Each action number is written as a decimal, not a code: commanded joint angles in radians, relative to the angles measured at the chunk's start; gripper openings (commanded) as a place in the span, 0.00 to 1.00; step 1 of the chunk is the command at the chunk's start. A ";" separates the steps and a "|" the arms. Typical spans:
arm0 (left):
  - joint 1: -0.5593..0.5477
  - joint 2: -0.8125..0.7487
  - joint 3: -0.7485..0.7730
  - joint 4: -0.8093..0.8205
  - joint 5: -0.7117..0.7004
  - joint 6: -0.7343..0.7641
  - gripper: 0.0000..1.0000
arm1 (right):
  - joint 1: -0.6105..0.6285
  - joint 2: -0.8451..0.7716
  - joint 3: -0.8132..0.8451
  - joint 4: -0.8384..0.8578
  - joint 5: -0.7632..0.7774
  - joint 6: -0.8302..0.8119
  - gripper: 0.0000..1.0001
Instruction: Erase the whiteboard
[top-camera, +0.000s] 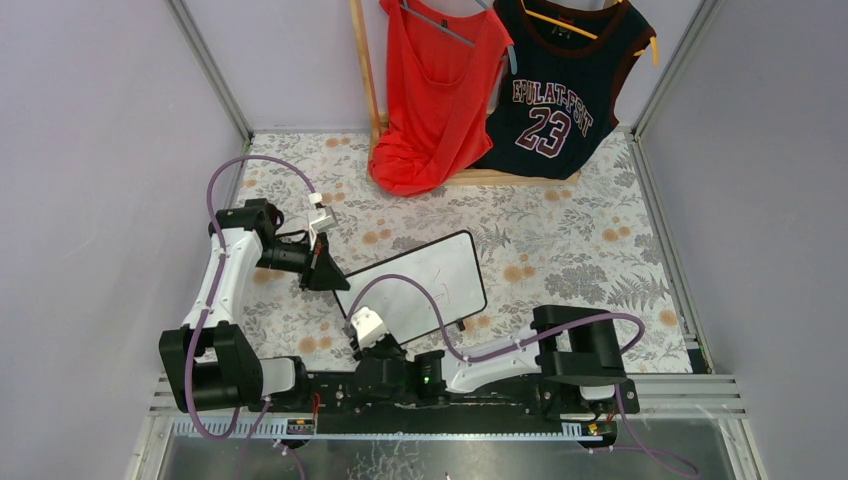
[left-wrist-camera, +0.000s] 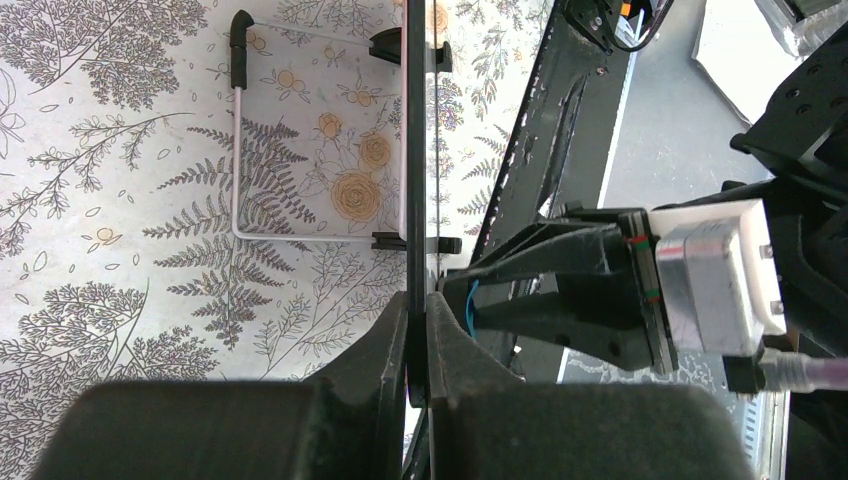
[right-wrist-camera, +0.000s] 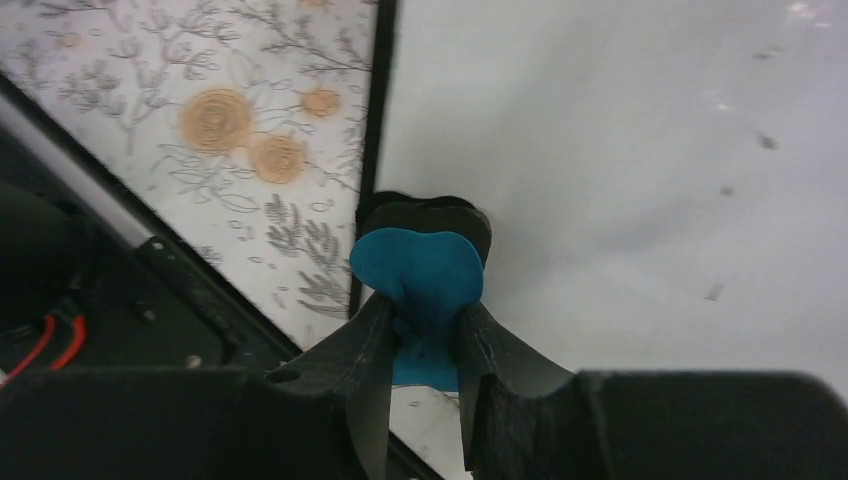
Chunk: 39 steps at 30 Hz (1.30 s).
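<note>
A: What are the left fingers (left-wrist-camera: 385, 350) doing?

B: They are closed on the thin black frame of the whiteboard (top-camera: 430, 262). From the left wrist, the board is seen edge-on. It looks like a dark line running straight out from between the two fingers.

A: And the right fingers (right-wrist-camera: 372, 345)?

B: They are closed too, on a blue eraser (right-wrist-camera: 420, 265). Its rounded end has a black layer at the tip. This end is pressed on the white face of the board, just beside the black frame at one edge.

A: How does the face look there?

B: It is white, with only a few faint grey specks farther away from the eraser.

A: Where is the board?

B: It is in the middle of the bench (top-camera: 570, 240), which has a flower-print cloth on it. From above, the board sits slantwise between the two arms. The left arm holds its left corner and the right arm reaches over its near edge. I cannot tell whether it is lifted from the cloth.

A: Is there something more around it?

B: The left wrist view shows a white wire stand (left-wrist-camera: 237, 150), joined to the board by two black feet. At the far edge of the bench, a red top (top-camera: 435, 90) and a dark jersey (top-camera: 560, 95) with the number 23 hang on a wooden rack (top-camera: 362, 60).
</note>
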 joint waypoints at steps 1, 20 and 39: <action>-0.015 0.003 0.009 -0.036 0.003 0.046 0.00 | 0.005 0.026 0.058 0.082 -0.046 -0.004 0.00; -0.014 0.005 0.010 -0.045 0.006 0.059 0.00 | -0.128 -0.242 -0.220 -0.080 0.144 0.088 0.00; -0.015 0.005 0.010 -0.045 0.004 0.060 0.00 | -0.272 -0.553 -0.383 -0.149 0.256 -0.001 0.00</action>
